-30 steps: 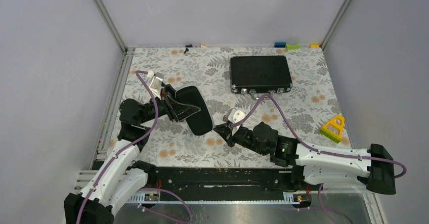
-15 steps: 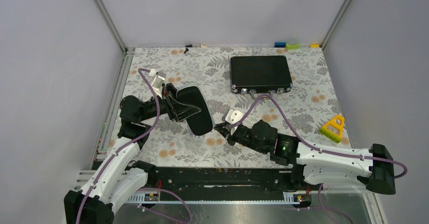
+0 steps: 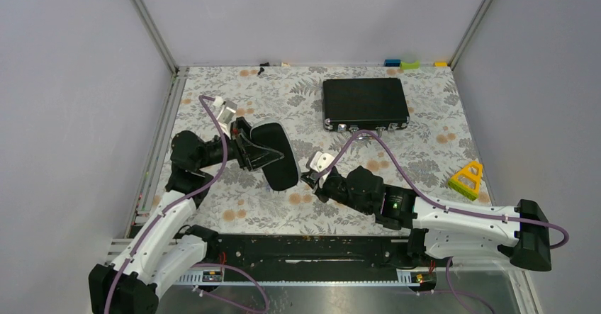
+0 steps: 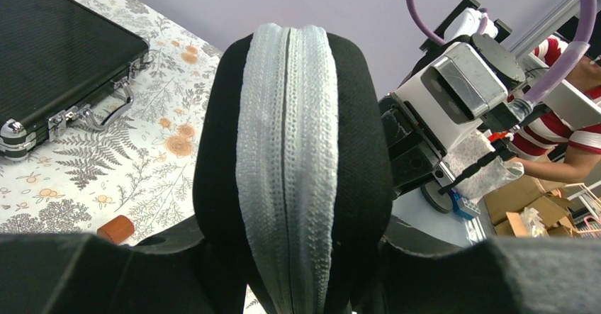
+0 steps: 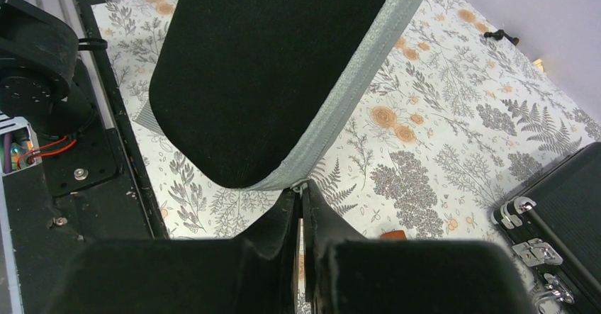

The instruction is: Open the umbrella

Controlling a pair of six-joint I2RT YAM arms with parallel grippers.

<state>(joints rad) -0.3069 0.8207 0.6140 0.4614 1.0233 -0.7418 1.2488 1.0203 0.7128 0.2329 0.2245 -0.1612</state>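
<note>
My left gripper clamps the black case on edge, presenting its grey zipper. My right gripper is pinched together on the zipper pull at the case's 5 o'clock end. The umbrella is unseen, probably zipped inside. The briefcase lies well apart at 1 o'clock, and the table is open toward 3 o'clock.

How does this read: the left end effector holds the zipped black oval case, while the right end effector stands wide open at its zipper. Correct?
Not quite. The right end effector is shut, not wide open: the right wrist view shows its fingers pressed together at the end of the zipper. The left end effector does hold the zipped case.
</note>
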